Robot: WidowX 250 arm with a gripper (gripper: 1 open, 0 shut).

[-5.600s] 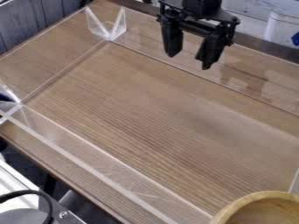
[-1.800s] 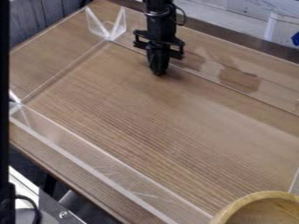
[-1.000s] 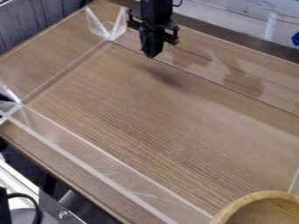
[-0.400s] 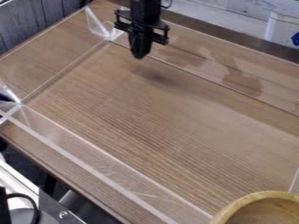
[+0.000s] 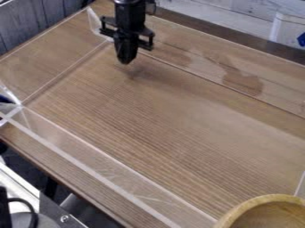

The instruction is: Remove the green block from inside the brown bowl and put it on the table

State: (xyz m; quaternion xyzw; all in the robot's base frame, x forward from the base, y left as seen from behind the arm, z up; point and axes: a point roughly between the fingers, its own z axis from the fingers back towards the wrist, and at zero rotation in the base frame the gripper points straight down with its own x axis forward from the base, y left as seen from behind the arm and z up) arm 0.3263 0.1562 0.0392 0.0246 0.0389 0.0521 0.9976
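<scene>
Clenched with nothing visible between its fingers, the black claw points down just above the tabletop near the far-left clear wall. Well apart, the brown bowl sits at the bottom-right corner; no green block shows.

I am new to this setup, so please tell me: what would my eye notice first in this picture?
The black gripper stands out first, pointing down with jaws shut near the far left corner of the large brown wood-grain table. Next is the rim of a round light tan wooden bowl, cut off at the bottom right corner. No green block is visible.
</scene>
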